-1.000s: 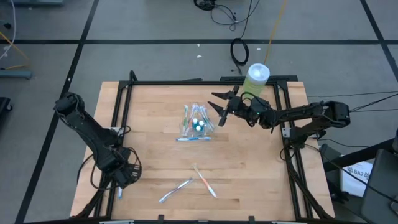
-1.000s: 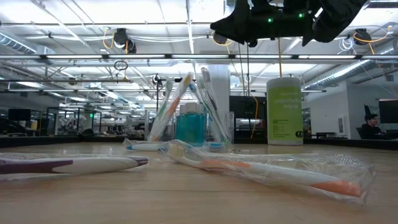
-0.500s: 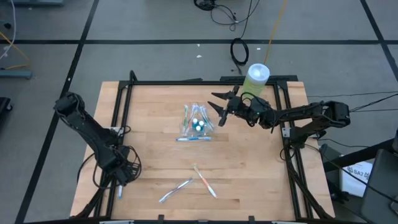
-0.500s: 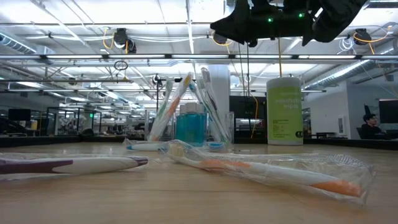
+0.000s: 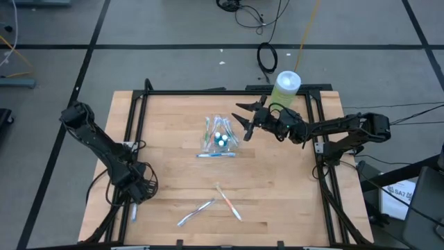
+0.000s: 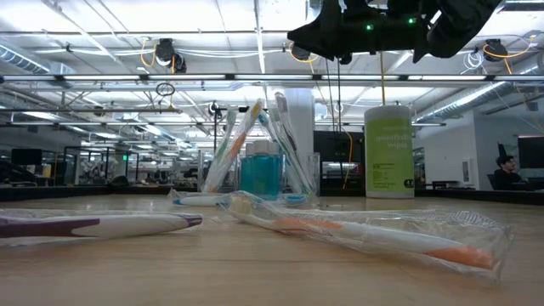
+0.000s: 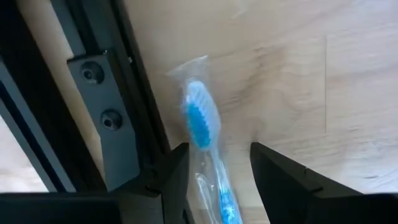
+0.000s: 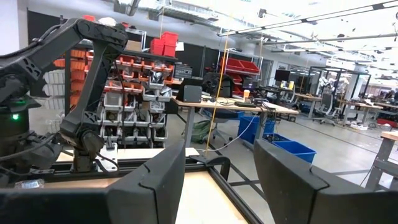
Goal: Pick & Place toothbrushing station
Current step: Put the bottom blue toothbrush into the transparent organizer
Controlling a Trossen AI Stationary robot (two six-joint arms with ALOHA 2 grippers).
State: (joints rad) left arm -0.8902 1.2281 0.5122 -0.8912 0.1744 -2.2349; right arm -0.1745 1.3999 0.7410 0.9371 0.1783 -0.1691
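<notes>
One clear plastic cup (image 5: 220,139), mid-frame, bristling with thin toothbrushes. Two wrapped brushes (image 5: 215,203) lie loose, lower centre. Left gripper (image 7: 214,165), lower left, jaws apart astride a crinkly-wrapped blue toothbrush (image 7: 205,134). Right gripper (image 5: 241,119) raised beside cup, open, empty.

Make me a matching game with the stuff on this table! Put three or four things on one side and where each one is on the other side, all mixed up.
Things:
1. clear cup
2. green canister
3. blue toothbrush
4. orange toothbrush

Places:
A. far edge of the table, by the right arm
B. between the left gripper's open fingers, near the frame rail
C. middle of the table, holding brushes
D. lying flat near the front edge

Pairs: 1-C, 2-A, 3-B, 4-D
</notes>
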